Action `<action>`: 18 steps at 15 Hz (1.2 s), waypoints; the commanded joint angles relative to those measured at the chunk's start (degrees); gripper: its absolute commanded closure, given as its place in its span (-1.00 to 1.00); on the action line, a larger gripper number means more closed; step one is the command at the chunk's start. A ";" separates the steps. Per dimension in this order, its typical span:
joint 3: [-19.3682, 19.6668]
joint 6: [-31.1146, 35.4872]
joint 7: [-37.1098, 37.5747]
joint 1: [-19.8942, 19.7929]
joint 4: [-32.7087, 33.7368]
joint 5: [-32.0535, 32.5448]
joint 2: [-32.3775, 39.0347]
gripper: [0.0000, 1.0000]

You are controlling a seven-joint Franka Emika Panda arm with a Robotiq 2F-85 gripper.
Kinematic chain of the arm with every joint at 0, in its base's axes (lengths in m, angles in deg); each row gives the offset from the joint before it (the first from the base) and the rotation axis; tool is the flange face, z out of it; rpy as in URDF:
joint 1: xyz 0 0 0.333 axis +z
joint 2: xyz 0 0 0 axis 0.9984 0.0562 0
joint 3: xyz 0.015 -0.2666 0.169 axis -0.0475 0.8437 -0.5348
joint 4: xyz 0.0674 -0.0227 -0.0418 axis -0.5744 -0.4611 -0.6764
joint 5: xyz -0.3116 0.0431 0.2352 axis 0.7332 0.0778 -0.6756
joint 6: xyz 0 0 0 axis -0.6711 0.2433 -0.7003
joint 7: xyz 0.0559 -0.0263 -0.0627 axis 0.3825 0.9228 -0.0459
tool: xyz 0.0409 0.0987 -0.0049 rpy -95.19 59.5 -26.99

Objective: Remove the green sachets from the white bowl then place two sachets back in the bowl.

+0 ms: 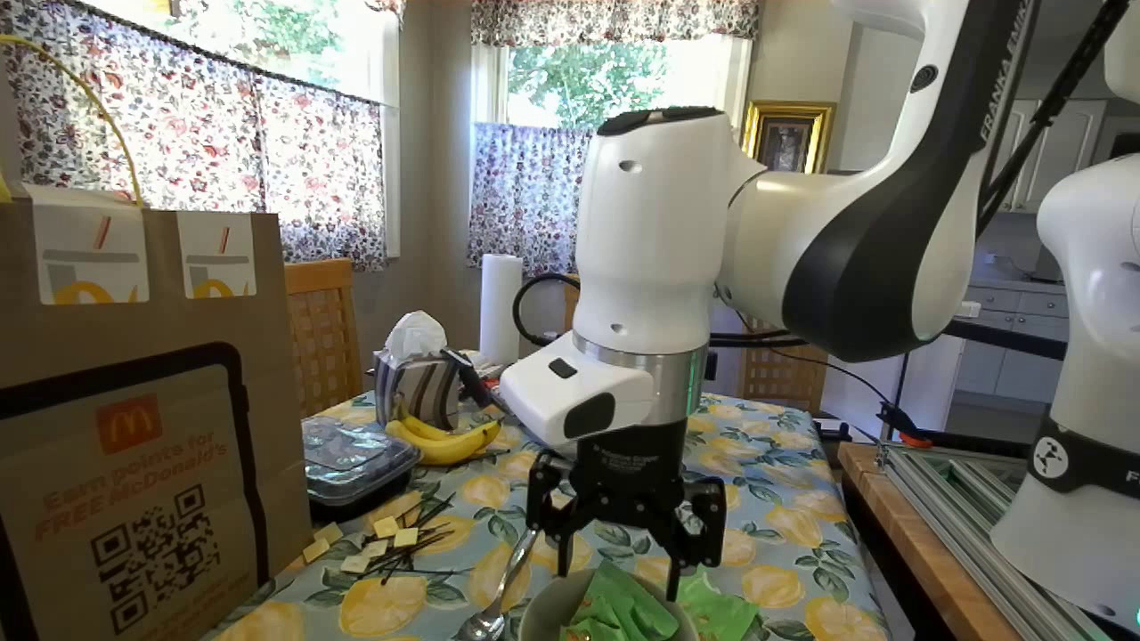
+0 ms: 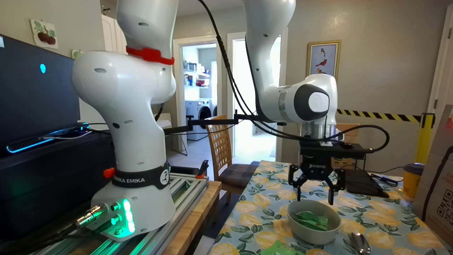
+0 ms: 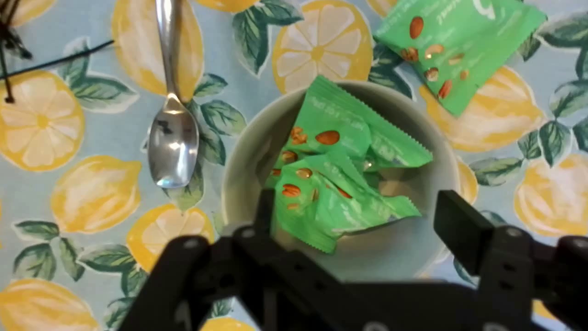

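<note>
- Tool [image 2: 314,199] spread wide over the white bowl [image 2: 307,234], lower R in an exterior view.
- Wrist view, ctr: green sachets [image 3: 330,197] in bowl (at least two, overlapping).
- Same view, upper R: another sachet [image 3: 464,50] on tabletop [image 3: 108,250]; upper L: spoon [image 3: 173,147].

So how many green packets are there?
3 that I can see: a loose packet on the tablecloth beside the white bowl, and two inside the bowl, a top packet partly covering a lower packet. More might be hidden underneath.
</note>
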 commanded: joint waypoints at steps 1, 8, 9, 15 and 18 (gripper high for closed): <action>-0.66 -0.76 2.30 -0.14 -2.49 -10.46 -5.11 -1.00; 2.16 -1.34 5.99 -1.19 -8.33 -27.26 -14.99 -1.00; 3.13 -1.30 7.06 -1.14 -9.25 -28.49 -16.04 -1.00; 7.78 -4.88 16.11 -0.15 -14.67 -35.09 -23.71 -1.00; 9.18 -4.48 22.61 0.67 -17.24 -37.29 -27.07 -1.00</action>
